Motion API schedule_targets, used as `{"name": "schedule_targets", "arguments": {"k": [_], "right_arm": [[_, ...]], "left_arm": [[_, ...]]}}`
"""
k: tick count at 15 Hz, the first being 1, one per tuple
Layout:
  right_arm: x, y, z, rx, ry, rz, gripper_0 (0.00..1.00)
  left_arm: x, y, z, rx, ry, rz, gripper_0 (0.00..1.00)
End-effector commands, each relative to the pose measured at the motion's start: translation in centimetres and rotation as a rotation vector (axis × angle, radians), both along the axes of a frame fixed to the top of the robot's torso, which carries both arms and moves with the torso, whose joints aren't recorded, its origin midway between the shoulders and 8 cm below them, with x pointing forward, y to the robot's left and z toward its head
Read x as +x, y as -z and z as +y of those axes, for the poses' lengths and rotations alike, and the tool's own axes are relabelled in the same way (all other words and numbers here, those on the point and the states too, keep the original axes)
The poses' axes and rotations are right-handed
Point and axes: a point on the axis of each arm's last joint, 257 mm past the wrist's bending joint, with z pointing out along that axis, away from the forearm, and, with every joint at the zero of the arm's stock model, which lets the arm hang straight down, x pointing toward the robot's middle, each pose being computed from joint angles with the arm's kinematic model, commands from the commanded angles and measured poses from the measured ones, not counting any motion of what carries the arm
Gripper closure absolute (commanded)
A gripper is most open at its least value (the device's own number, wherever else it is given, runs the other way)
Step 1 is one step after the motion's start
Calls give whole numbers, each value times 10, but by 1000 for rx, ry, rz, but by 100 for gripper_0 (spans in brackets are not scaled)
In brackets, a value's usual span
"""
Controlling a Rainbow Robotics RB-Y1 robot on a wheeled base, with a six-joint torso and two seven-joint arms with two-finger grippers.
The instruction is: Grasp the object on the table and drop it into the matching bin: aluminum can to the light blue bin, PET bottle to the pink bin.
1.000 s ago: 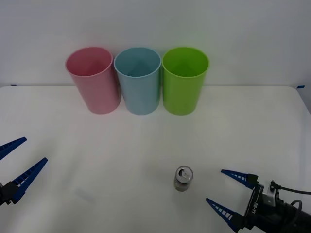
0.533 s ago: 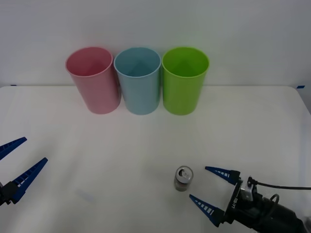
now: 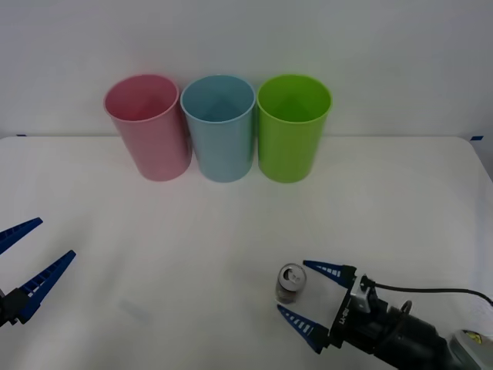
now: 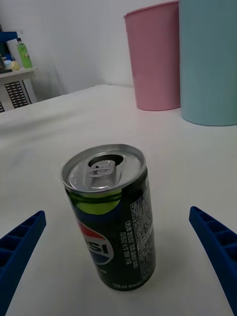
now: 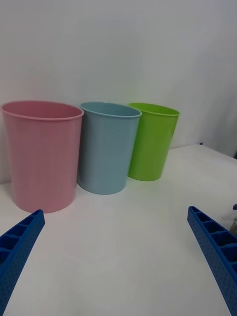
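- Front view. The aluminum can point(image 3: 291, 282) stands upright on the white table point(image 3: 231, 231), lower centre-right of the frame, well apart from the row of bins at the top. The right gripper point(image 3: 312, 297) lies low at the lower right, its two blue fingers spread wide; one tip reaches just past the can's right side and the other sits just below it, so the can is at the mouth of the opening but not touched. This low, level pose suits a sideways grasp around the can's wall. The left gripper point(image 3: 27, 260) waits at the lower left edge, fingers parted, holding nothing. The pink bin point(image 3: 149, 127), light blue bin point(image 3: 219, 127) and lime green bin point(image 3: 293, 127) stand side by side, rims up to receive a drop from above.
- Right wrist view. The can point(image 4: 111, 217) fills the centre, pull-tab top opened, dark label facing the camera. Blue fingers point(image 4: 19, 247) show at both lower corners, clear of the can on each side. The pink bin point(image 4: 153, 57) and light blue bin point(image 4: 210, 59) stand behind, upper right.
- Left wrist view. The three bins stand in line, pink point(image 5: 42, 153), light blue point(image 5: 107, 148), green point(image 5: 152, 140); spread fingers point(image 5: 212, 247) hold nothing.
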Motion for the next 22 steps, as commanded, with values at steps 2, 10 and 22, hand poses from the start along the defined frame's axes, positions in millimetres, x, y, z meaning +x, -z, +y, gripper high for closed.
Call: {"name": "schedule_targets", "arguments": {"k": [2,10,22], "right_arm": [[8,2,16,-10,11,-4,0],[14,4,26,-24,24,-12,0],[17,3,26,-36,26,-34,100]], "left_arm": [[0,0,0,0,0,0,0],[0,0,0,0,0,0,0],[0,0,0,0,0,0,0]]}}
